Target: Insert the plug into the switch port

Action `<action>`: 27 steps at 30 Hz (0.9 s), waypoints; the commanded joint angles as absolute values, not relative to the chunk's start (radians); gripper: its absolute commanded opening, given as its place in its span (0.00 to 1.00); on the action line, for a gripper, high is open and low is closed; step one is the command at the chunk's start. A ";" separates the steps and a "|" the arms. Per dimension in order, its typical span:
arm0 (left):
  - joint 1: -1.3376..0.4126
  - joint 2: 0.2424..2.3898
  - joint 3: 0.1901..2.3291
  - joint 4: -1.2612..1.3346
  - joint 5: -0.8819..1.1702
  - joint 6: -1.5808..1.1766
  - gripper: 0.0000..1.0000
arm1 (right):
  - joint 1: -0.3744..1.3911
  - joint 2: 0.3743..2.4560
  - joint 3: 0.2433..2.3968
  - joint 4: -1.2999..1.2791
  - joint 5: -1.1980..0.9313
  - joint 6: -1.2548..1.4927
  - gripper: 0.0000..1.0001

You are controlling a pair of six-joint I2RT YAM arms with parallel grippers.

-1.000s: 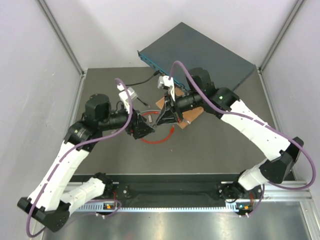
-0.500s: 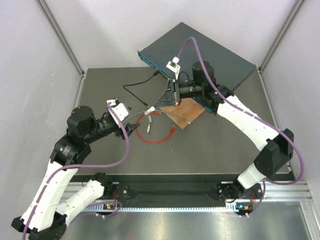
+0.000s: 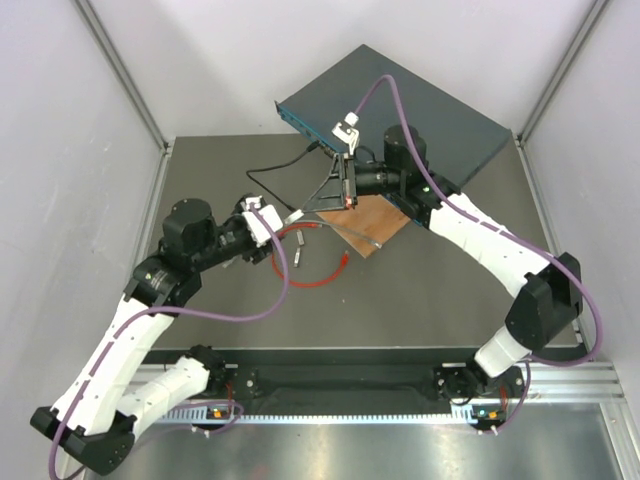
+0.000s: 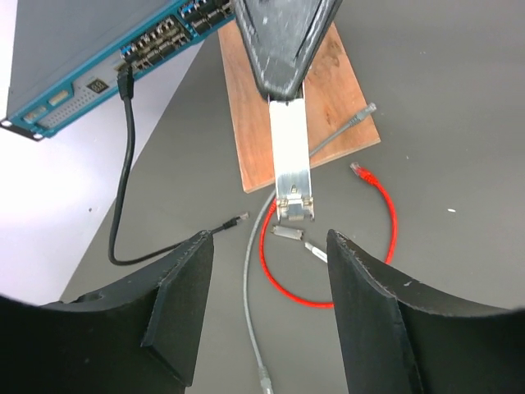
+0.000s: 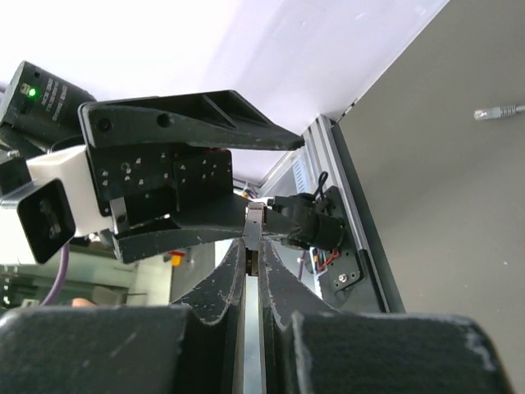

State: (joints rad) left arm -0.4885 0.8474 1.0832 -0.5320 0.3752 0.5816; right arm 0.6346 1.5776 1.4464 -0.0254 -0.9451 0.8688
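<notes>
Plug (image 4: 358, 171) with the red boot is seen lying loose on the table (image 3: 400, 310), at roughly 7 o'clock off the wooden board (image 3: 372, 222) and well apart from the switch port (image 4: 160, 39) row up at 11 o'clock. Left gripper (image 4: 267, 238) is spread wide, nothing held. Right gripper (image 5: 253, 242) is squeezed nearly closed on a silvery strip (image 4: 291, 156); what that strip is can't be told.

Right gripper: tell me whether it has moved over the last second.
Yes. Seen from above, the right gripper has shifted off the wooden board toward the switch box.
</notes>
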 commanded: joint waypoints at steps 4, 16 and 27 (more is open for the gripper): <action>-0.512 0.861 1.075 -0.431 0.370 0.611 0.62 | 0.641 1.589 1.440 0.070 -0.957 0.946 0.00; -0.561 0.888 1.068 -0.405 0.311 0.615 0.48 | 0.643 1.588 1.417 0.095 -0.956 0.976 0.00; -0.586 0.907 1.074 -0.413 0.288 0.615 0.04 | 0.643 1.589 1.417 0.104 -0.959 0.982 0.00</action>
